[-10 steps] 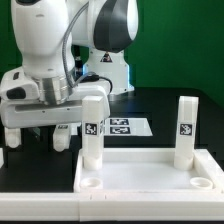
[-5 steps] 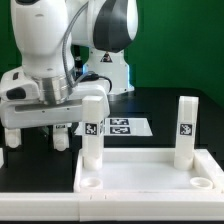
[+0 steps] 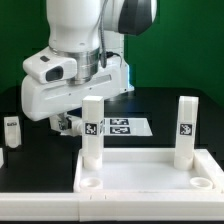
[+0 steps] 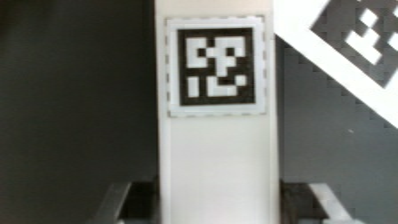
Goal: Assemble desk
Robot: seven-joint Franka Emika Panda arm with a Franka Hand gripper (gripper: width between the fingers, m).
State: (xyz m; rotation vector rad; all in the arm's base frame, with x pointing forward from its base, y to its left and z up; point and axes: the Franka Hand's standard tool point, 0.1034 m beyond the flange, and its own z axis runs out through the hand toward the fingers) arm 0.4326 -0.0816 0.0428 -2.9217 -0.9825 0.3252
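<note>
white panel lay nearest you, first leg and second leg upright in its far corners, while behind the first the gripper, wide a second earlier, had closed partway onto a third leg and swung toward the exterior view's right, likely giving you the next leg to seat.

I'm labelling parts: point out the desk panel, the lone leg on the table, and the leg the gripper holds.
desk panel [image 3: 140,166]: exterior view, bare inner floor.
lone leg [image 3: 12,128]: exterior view, its tagged face.
gripped leg [image 4: 217,155]: wrist view, white face below its tag.
</note>
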